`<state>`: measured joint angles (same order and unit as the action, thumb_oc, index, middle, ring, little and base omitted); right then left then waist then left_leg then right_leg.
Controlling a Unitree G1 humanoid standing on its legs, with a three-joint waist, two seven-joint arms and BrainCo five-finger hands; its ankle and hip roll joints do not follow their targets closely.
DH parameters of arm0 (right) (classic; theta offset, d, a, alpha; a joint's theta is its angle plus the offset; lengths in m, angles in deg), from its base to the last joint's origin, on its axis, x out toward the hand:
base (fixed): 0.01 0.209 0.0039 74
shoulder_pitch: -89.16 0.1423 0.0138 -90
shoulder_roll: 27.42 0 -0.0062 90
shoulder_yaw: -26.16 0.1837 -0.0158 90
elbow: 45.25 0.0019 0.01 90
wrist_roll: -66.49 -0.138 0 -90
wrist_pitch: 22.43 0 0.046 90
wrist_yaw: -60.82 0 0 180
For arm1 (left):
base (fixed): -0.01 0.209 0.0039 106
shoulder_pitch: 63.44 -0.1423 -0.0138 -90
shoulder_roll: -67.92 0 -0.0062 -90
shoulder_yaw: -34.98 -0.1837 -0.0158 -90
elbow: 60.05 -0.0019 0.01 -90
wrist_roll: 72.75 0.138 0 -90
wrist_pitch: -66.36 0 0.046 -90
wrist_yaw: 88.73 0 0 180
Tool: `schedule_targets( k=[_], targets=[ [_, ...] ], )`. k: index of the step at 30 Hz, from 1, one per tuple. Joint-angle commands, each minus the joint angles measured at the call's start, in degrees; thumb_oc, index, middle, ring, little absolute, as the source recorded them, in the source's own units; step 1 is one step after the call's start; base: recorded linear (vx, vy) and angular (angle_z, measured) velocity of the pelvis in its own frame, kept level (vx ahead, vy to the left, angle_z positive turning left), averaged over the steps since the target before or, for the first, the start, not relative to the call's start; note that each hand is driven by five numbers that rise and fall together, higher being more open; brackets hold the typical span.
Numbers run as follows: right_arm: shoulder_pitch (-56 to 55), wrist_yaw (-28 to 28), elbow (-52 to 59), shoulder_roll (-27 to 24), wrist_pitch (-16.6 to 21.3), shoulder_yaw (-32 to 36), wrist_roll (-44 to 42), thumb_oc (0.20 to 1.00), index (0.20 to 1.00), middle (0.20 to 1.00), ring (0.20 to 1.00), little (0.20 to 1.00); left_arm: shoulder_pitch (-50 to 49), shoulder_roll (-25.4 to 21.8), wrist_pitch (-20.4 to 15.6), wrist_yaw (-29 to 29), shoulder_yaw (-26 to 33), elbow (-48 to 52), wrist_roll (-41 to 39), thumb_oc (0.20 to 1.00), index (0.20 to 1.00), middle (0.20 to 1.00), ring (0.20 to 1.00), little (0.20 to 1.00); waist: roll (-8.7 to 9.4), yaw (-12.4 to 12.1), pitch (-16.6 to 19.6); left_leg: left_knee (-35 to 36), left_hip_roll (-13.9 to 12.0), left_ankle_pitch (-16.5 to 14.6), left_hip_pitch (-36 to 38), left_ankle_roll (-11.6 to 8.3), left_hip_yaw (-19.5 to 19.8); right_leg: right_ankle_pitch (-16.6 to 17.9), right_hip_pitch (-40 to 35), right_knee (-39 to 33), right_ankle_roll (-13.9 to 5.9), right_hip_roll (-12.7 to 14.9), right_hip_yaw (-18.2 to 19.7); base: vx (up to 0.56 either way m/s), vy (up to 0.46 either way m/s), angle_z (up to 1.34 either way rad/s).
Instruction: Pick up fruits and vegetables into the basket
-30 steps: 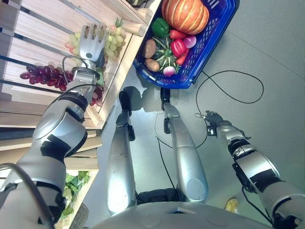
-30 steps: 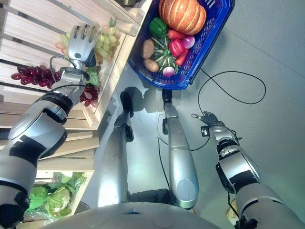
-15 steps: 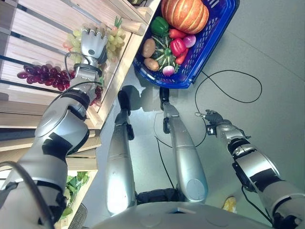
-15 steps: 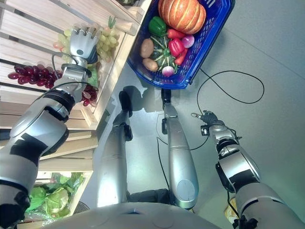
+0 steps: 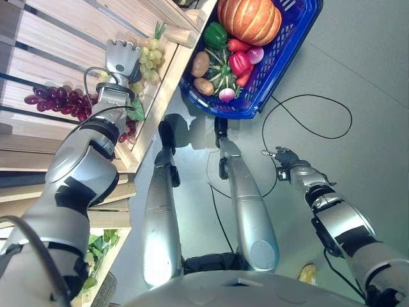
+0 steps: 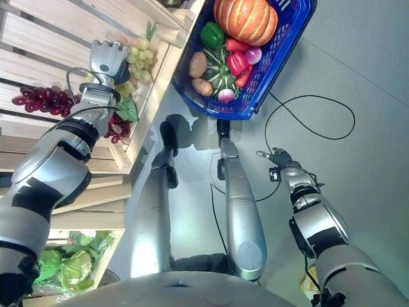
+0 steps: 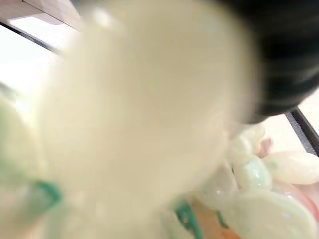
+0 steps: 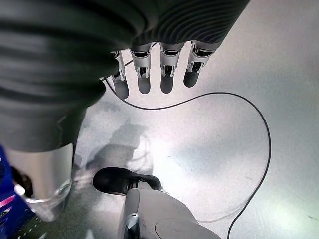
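A bunch of green grapes lies on the wooden shelf at the upper left. My left hand rests on the bunch with its fingers curled over it; pale grapes sit right against the left wrist camera. The blue basket stands on the floor to the right of the shelf. It holds a pumpkin, a green pepper, a red pepper, potatoes and other vegetables. My right hand hangs over the grey floor on the right, fingers relaxed and holding nothing.
A bunch of red grapes lies on the shelf just left of my left arm. Leafy greens sit in a lower crate at the bottom left. The shelf's front rail runs between the grapes and the basket.
My left hand's fingers, straight over the green grapes a second ago, have curled down round the bunch. The right hand has stayed where it was.
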<state>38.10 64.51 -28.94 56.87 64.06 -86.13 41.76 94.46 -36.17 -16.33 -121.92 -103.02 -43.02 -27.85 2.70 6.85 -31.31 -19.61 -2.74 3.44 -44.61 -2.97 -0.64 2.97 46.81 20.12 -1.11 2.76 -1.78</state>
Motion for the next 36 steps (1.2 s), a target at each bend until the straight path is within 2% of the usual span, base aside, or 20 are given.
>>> schedule_targets(
  k=[1,8,16,20,24,25,26,27,36],
  targets=[
    [-3.45,0.81,0.04,-0.49,0.14,-0.92,-0.98,1.0,1.0,1.0,1.0,1.0,-7.35,0.48,-0.78,2.97,3.32,-5.55,-1.93,1.0,1.0,1.0,1.0,1.0,0.68,-0.86,1.51,-1.21,2.1,-1.92,-0.78,-0.08,2.31,-1.68,-0.18,2.14,-2.22,-3.17,1.68,0.0,0.0,0.0],
    [-3.66,0.95,0.07,-0.12,0.47,-1.09,-1.03,1.0,1.0,1.0,1.0,1.0,-7.67,0.98,-2.54,4.92,3.49,-5.79,-3.89,1.0,1.0,1.0,1.0,1.0,0.95,-0.9,1.51,-0.88,2.06,-1.81,-0.51,-0.04,2.27,-1.69,-0.54,1.91,-2.2,-3.32,1.64,0.0,0.0,0.0],
    [-3.06,0.67,-0.02,-0.32,0.04,-1.09,-1.08,1.0,1.0,1.0,1.0,1.0,-7.79,1.17,-1.51,7.86,2.79,-6.14,-0.14,1.0,1.0,1.0,1.0,1.0,1.18,-0.85,1.51,-0.97,1.96,-1.82,-0.46,-0.13,2.16,-1.52,-0.73,1.68,-2.26,-3.17,1.42,0.0,0.0,0.0],
    [-2.92,0.68,-0.18,-0.16,0.04,-1.32,-0.97,1.0,1.0,1.0,1.0,1.0,-7.97,1.6,0.16,8.32,2.35,-6.06,0.47,1.0,1.0,1.0,1.0,1.0,1.19,-0.77,1.51,-1.2,1.99,-1.96,-0.76,-0.06,2.28,-1.66,-0.39,1.9,-2.2,-3.27,1.63,0.0,0.0,0.0],
    [-2.95,0.76,-0.27,-0.09,0.11,-1.25,-1.1,1.0,1.0,1.0,1.0,1.0,-8.02,1.4,-0.55,9.07,2.27,-6.18,1.1,1.0,1.0,1.0,1.0,1.0,1.24,-0.89,1.51,-1.08,2.04,-1.93,-0.84,0.03,2.26,-1.56,-0.39,1.71,-2.22,-3.25,1.5,0.0,0.0,0.0],
    [-2.99,0.64,-0.27,-0.18,0.12,-1.24,-1.13,1.0,1.0,1.0,1.0,1.0,-8.09,1.37,-0.48,10.36,2.35,-6.1,1.2,0.664,0.664,0.664,0.664,0.664,1.32,-0.91,1.51,-1.13,2.07,-1.97,-0.83,0.01,2.35,-1.54,-0.44,1.68,-2.26,-3.22,1.44,0.0,0.0,0.0],
    [-3.03,0.64,-0.27,-0.15,0.19,-1.25,-1.16,1.0,1.0,1.0,1.0,1.0,-8.19,1.47,-0.67,10.7,2.13,-6.14,0.73,0.373,0.373,0.373,0.373,0.373,1.34,-0.91,1.51,-1.15,2.08,-1.94,-0.84,0.02,2.34,-1.47,-0.47,1.65,-2.26,-3.23,1.4,0.0,0.0,0.0],
    [-2.94,0.62,-0.25,-0.18,0.07,-1.28,-1.24,1.0,1.0,1.0,1.0,1.0,-8.26,1.63,-1.01,11.36,2.14,-6.17,0.5,0.2,0.2,0.2,0.2,0.2,1.34,-0.93,1.51,-1.1,2.08,-1.91,-0.79,0.03,2.37,-1.47,-0.52,1.66,-2.26,-3.22,1.4,0.0,0.0,0.0],
    [-2.81,0.64,-0.33,0.04,0.22,-1.19,-1.0,1.0,1.0,1.0,1.0,1.0,-8.73,2.11,-0.37,10.94,2.38,-5.96,-3.36,0.2,0.2,0.2,0.2,0.2,1.23,-0.94,1.51,-0.66,2.17,-1.8,-0.31,0.05,2.23,-1.33,-0.94,1.28,-2.33,-3.21,1.48,0.0,0.0,0.0]
  ],
)
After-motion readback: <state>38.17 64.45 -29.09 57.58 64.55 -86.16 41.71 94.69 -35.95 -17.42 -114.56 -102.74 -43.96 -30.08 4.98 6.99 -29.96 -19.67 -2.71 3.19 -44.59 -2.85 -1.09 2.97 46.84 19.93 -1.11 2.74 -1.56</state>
